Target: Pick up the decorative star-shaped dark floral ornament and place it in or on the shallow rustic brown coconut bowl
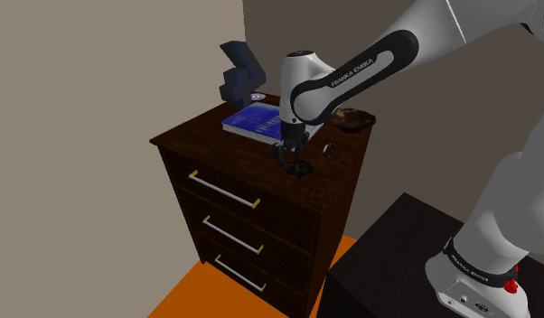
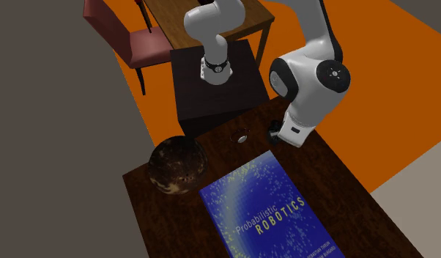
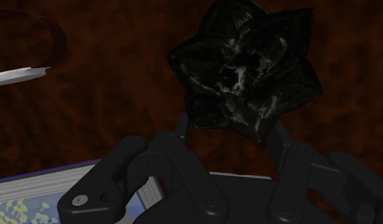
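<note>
Seen with hand (image 3: 230,125) wide over dark star ornament (image 3: 247,67); judged light, rigid, brittle-tipped; best pinched across opposite notches.

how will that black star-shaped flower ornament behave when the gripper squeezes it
The black star-shaped ornament looks hard and glossy: probably stiff, somewhat slippery. Its uneven pointed petals may let it twist in the gripper. Lying flat on the dark brown dresser top, it seems unlikely to roll.

White arm (image 1: 510,190), dark joints, FRANKA EMIKA lettering (image 1: 351,70), all-black jaws
</note>
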Robot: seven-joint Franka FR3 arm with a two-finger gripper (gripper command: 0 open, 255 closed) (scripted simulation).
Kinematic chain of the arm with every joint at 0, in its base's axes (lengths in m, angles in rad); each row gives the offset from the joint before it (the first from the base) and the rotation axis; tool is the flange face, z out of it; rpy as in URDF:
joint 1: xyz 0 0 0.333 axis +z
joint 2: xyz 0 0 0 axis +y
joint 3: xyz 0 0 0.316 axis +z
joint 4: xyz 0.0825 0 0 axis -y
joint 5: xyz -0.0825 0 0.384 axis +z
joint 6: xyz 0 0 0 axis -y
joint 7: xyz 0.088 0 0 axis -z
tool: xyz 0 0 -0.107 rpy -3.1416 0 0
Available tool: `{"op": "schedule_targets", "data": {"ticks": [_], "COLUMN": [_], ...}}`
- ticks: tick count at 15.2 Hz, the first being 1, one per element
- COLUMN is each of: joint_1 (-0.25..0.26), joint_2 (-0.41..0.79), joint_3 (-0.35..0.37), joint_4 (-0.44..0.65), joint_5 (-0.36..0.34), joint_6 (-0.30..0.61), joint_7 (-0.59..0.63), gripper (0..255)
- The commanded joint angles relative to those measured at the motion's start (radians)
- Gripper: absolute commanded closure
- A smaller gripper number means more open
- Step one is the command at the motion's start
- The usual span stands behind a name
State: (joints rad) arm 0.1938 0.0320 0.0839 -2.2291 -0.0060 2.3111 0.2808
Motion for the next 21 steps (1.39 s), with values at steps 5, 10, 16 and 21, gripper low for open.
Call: {"op": "schedule_targets", "data": {"ticks": [5,10,16,21], "joint_1": [0.0,0.0,0.0,-0.001], "joint_2": [0.001,-0.028,-0.065,-0.091], "joint_3": [0.0,0.0,0.0,-0.001], "joint_4": [0.0,0.023,0.066,0.106], "joint_5": [0.0,0.003,0.007,0.01], "joint_6": [0.0,-0.053,-0.132,-0.198], "joint_7": [0.0,-0.002,-0.005,-0.007], "gripper": [255,255,255,255]}}
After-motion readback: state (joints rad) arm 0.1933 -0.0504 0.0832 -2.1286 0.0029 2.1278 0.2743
